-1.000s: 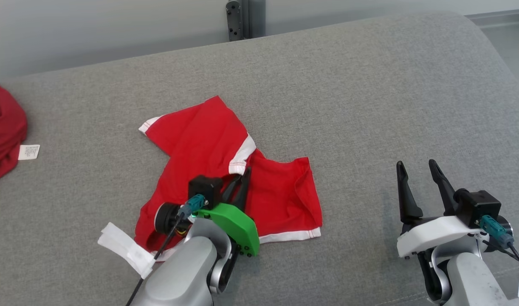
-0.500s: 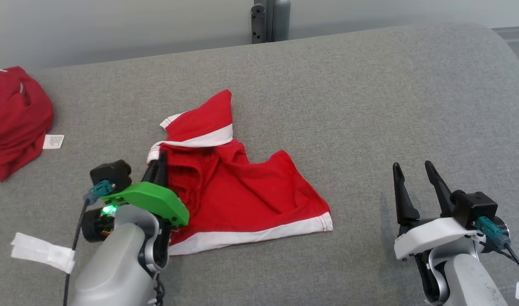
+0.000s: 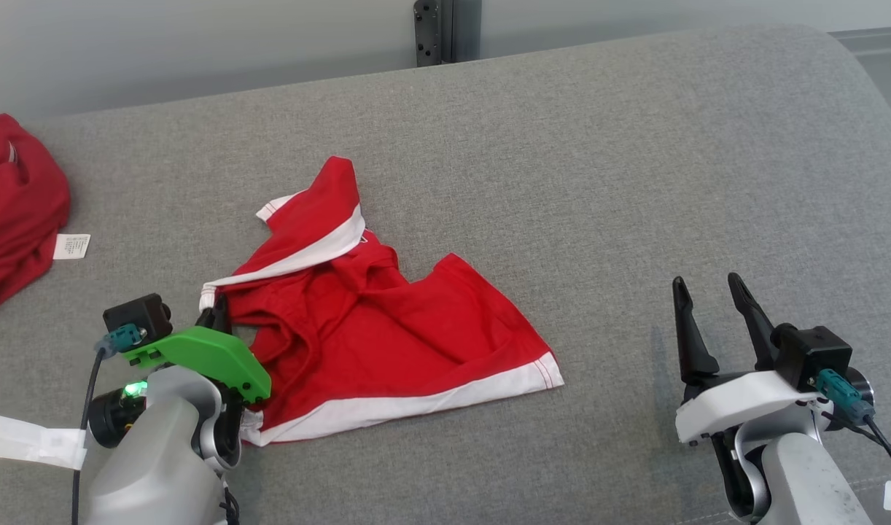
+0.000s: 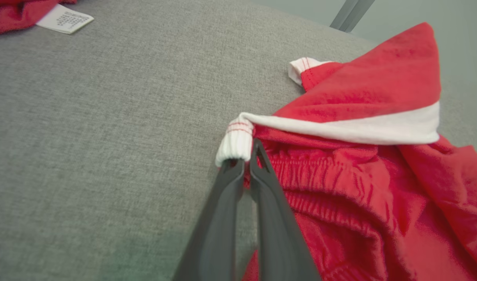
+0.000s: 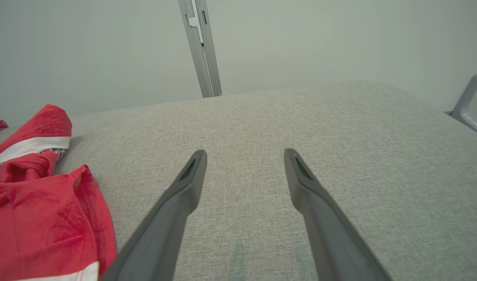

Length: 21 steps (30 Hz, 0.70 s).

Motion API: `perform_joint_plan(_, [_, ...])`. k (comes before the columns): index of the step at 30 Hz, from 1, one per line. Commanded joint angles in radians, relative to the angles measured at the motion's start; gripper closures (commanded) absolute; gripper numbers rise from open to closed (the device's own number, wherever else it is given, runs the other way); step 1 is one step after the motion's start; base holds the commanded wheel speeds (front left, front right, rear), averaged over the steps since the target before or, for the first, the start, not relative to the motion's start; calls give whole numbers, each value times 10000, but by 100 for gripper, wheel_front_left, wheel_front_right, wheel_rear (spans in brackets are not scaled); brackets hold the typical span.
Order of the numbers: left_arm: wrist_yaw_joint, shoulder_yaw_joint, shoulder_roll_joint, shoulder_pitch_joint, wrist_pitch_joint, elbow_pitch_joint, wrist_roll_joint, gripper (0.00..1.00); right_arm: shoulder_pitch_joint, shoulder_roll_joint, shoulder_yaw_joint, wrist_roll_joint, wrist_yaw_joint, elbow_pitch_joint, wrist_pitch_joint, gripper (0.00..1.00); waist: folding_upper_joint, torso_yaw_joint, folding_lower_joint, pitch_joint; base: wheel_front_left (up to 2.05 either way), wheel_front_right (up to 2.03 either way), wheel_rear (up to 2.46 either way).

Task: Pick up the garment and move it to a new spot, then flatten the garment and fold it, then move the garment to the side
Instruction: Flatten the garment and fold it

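Flattening, I'd say: left fingers [image 4: 223, 210] clamp the white waistband corner [image 4: 235, 140] of the garment [image 3: 387, 343], which lies rumpled on the cushion [image 3: 635, 146], left of centre toward the front edge. Right fingers [image 3: 690, 332] gape empty, well apart near the front right. Next I'd open the left and let go of the garment.

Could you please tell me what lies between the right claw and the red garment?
A bare stretch of grey cushion, seen in the head view, separates the right claw from the red garment.
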Motion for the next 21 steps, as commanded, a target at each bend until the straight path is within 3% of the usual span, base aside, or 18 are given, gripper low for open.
perform_joint_plan(1, [-80,46,94,-251,-109,150,-55,47,-33,-22,3,-101,1,-36,28,0,0,13,0,-27,0,0,0])
perform_joint_plan(2, [-91,60,92,-309,-172,254,-44,18,-24,-20,3,-98,1,-49,32,0,0,23,0,-46,0,0,0])
perform_joint_plan(3, [-81,95,111,-381,-251,363,-15,0,-8,-20,11,-106,1,-62,53,0,0,36,0,-70,0,0,0])
perform_joint_plan(13, [-297,202,231,-233,-636,846,318,0,227,-20,-91,-122,1,-102,94,0,0,439,0,-409,0,0,0])
perform_joint_plan(21, [-369,709,316,1188,-663,-1912,1956,0,540,-21,-172,-239,1,-313,105,0,0,1039,0,-779,0,0,0])
